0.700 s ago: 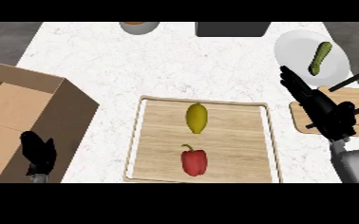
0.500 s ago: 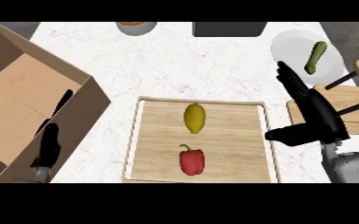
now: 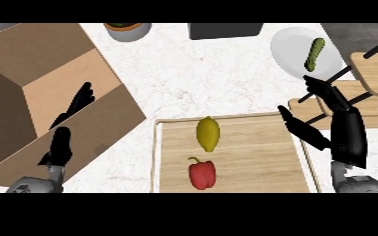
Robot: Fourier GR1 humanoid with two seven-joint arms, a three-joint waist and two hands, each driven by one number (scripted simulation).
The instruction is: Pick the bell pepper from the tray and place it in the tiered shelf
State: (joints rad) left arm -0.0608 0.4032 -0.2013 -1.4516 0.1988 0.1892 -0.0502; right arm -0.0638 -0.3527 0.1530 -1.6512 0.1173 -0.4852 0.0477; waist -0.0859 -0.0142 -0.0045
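Lying on tray: the red bell pepper (image 3: 201, 173) rests on the wooden tray (image 3: 255, 155), in its near half, stem toward the far side, untouched by either hand.
Beside it: a yellow pepper-like fruit (image 3: 208, 133) lies just beyond the bell pepper on the same tray, apart from it.
Right hand: the right hand (image 3: 336, 125) hovers over the tray's right edge, fingers spread and straight, thumb apart, holding nothing.
Left hand: the left hand (image 3: 65, 130) shows at the left, at the brown box, fingers inside and thumb outside, gripping its near wall.
Box: a brown open box (image 3: 44, 80) sits on the left of the white marbled bench (image 3: 214, 80).
Tiered shelf: the wooden shelf with dark bars (image 3: 354, 87) stands at the right edge, only partly in view.
Plate: a white plate (image 3: 291, 47) near the far right carries a green pickle-like vegetable (image 3: 316, 54).
Far edge: a grey pot (image 3: 128, 30) and a dark slab (image 3: 225, 30).
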